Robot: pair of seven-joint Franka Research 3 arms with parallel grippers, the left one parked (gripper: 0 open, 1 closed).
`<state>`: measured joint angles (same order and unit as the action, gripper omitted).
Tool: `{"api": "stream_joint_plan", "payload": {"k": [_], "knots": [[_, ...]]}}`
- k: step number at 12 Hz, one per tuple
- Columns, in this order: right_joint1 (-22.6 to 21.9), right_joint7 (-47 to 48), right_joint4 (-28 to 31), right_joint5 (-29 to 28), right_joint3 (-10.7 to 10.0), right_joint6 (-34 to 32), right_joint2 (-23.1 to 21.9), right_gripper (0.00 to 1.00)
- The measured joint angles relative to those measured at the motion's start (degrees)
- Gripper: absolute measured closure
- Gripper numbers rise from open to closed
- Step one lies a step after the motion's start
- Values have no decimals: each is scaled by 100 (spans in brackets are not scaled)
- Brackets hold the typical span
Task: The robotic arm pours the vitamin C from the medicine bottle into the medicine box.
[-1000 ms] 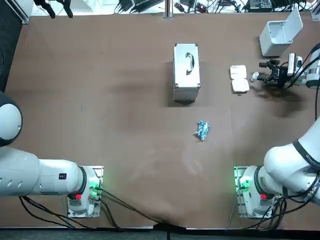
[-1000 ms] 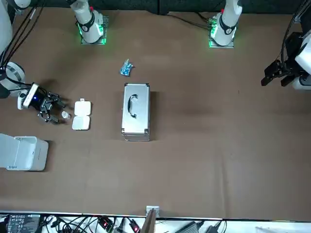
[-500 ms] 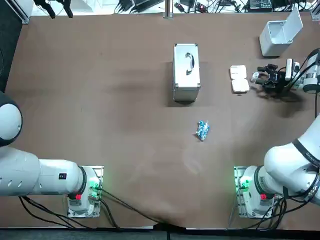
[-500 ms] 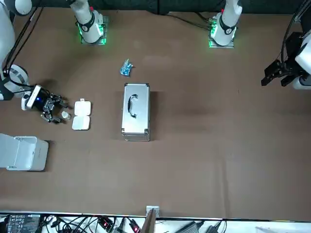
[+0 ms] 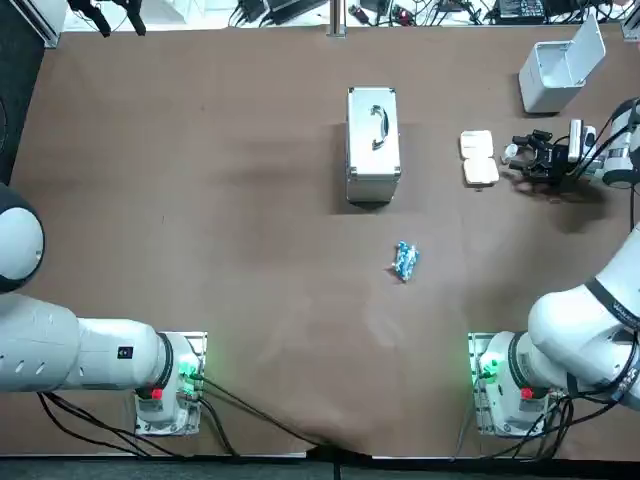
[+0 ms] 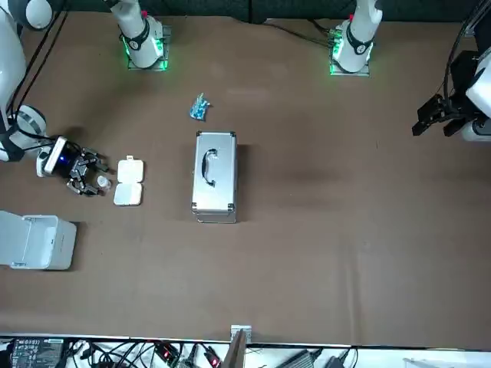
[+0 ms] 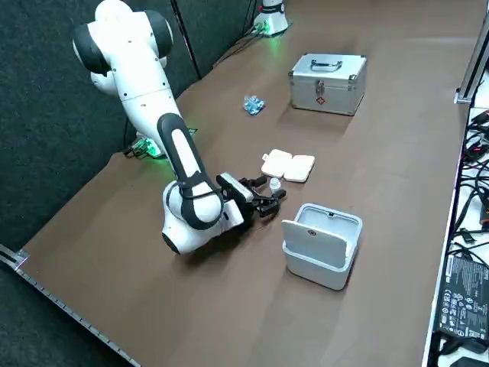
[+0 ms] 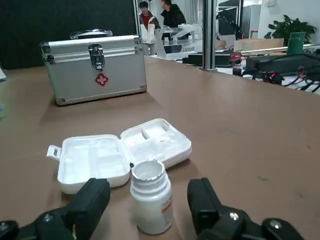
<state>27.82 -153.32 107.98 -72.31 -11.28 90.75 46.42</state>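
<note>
Straddling the uncapped medicine bottle [image 8: 150, 200], the right gripper [image 8: 148, 189] sits low over the table, jaws wide and holding nothing. I'd close squarely on the bottle's body, lift it upright, then tip slowly over the open medicine box [image 8: 125, 152] just beyond, before the first-aid case [image 8: 95, 67].

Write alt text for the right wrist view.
The right gripper is open with a finger on each side of a small white medicine bottle, uncapped and upright on the brown table. Just beyond lies the open white medicine box, and farther back a silver first-aid case.
</note>
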Motion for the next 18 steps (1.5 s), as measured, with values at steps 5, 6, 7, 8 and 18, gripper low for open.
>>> {"api": "stream_joint_plan", "payload": {"k": [5,6,7,8,18], "knots": [[-1,106,-5,-14,3,-9,80,5],[-2,110,-6,-15,3,-9,80,7],[-2,119,-10,-19,6,-9,80,9],[-2,141,-21,-19,11,-9,81,12],[-12,237,-174,-22,102,-11,122,23]]}}
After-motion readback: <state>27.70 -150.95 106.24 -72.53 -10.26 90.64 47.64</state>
